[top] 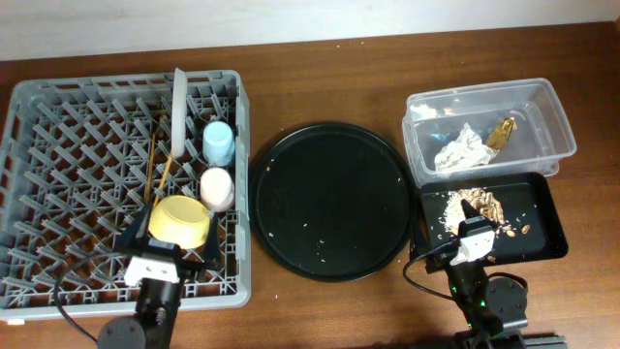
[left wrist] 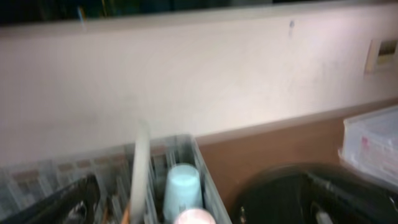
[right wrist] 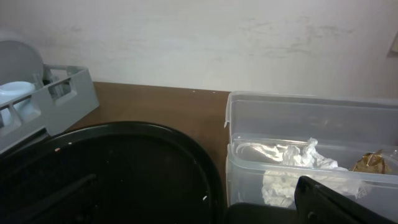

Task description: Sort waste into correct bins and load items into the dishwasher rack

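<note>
Bowl, yellow and tipped among the pegs, lay in the near right part of the rack, directly ahead of the left tool. That tool's fingers were spread wide to either side of the bowl and did not look clamped on it. Beyond the bowl stood the pink cup, then the blue cup. The chopsticks ran lengthwise away from the tool, beside the upright plate.

The left arm was by far the nearer to all of these, so I judged that any move on from here was a straight pull back toward its own base.

Across the round tray, the right tool hung over the scraps in the black tray. It appeared spread and empty. The napkin and foil wrapper lay in the clear tub. The brown surface carried it all.

The sorting looked complete.

Only the overhead view showed the bowl and the scraps. The left wrist view saw cups and the plate edge, blurred. The right wrist view showed the tub's contents from the side.
</note>
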Controlling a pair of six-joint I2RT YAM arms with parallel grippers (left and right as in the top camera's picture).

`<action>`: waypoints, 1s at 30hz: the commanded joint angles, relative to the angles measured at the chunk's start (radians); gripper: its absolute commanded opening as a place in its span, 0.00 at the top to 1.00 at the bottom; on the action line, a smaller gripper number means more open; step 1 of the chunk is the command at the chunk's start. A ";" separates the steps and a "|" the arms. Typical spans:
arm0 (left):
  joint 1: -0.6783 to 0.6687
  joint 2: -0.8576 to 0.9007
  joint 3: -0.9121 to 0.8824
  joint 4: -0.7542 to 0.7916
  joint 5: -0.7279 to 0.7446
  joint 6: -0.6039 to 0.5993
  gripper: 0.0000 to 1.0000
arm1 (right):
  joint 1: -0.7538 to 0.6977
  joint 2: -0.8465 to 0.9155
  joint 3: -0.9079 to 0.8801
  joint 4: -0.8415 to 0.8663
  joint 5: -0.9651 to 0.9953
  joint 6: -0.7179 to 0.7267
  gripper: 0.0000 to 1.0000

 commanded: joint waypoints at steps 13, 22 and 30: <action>-0.062 -0.167 -0.227 -0.155 -0.298 -0.075 0.01 | 0.004 -0.006 -0.005 -0.004 -0.013 0.004 0.01; -0.062 -0.167 -0.227 -0.155 -0.298 -0.075 0.01 | 0.004 -0.006 -0.005 -0.004 -0.013 0.004 0.01; -0.062 -0.167 -0.227 -0.155 -0.298 -0.075 0.01 | 0.004 -0.006 -0.005 -0.004 -0.013 0.004 0.01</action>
